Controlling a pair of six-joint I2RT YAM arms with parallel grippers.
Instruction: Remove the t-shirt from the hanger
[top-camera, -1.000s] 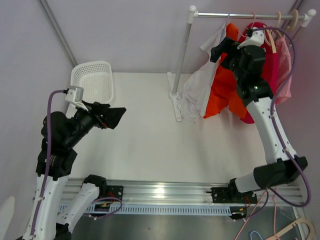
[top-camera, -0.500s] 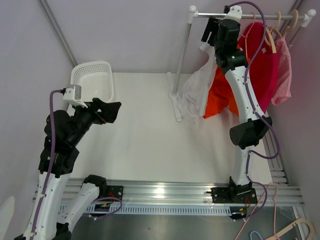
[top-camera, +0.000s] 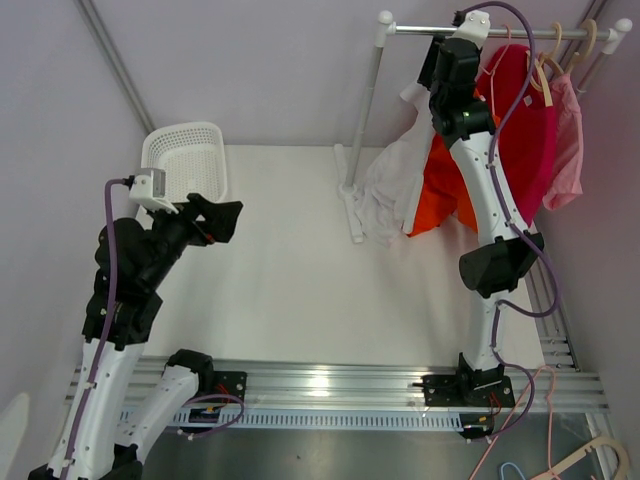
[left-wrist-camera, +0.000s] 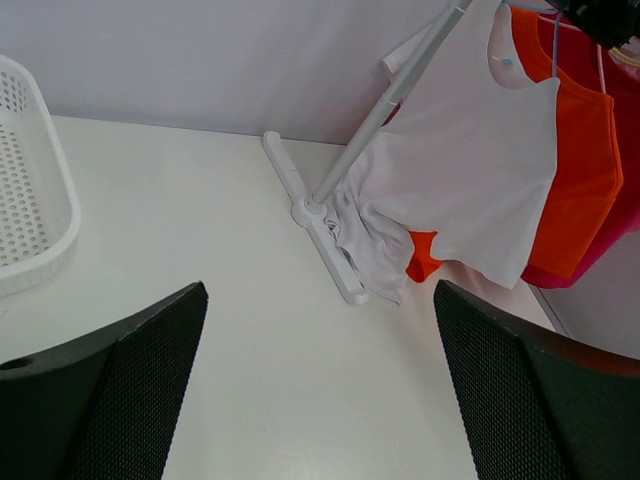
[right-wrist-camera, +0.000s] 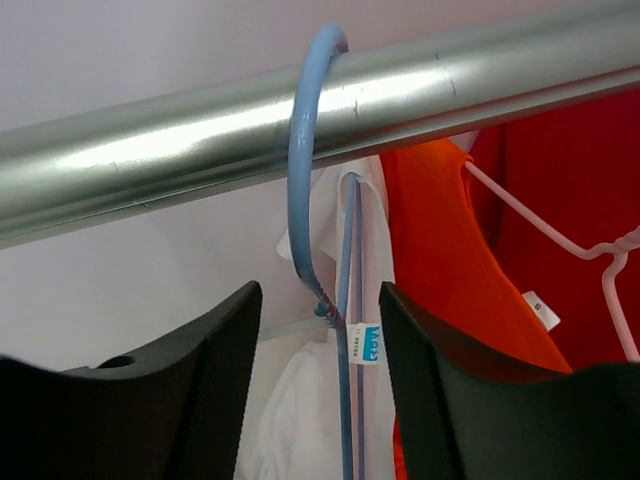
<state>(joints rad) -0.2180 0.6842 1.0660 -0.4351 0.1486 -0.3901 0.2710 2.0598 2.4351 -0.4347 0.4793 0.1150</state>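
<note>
Finds the right gripper (top-camera: 437, 62) up at the rail (top-camera: 520, 30) in the upper right of the overhead view, moved there from its place a second ago in front of the orange shirt (top-camera: 440, 195). Finds the left gripper (top-camera: 226, 218) shifted only slightly, left of centre over the table (top-camera: 300, 280) and just below the white basket (top-camera: 185, 130). Shows, in the right wrist view, two dark fingers (right-wrist-camera: 150, 400) spread apart along the lower edge, with the neck of the blue hanger (right-wrist-camera: 303, 190) standing in the gap and no clear contact with either. Puts the hanger's hook over the rail at top centre of that view. Places the white t-shirt (right-wrist-camera: 300, 430) on this hanger, at the lower centre, a small label (right-wrist-camera: 370, 343) beside the wire. Sets the orange shirt just right of it and a red shirt (right-wrist-camera: 560, 150) at the far right on a pale hanger (right-wrist-camera: 545, 215). Shows, in the left wrist view, the left fingers (left-wrist-camera: 120, 380) wide apart in the lower corners over the table. Keeps the white t-shirt in the upper right of that view, draped down from the rail, its lower folds bunched against the rack's foot (left-wrist-camera: 310, 230) near centre. Adds a pink garment (top-camera: 570, 150) at the right end of the rail in the overhead view.
</note>
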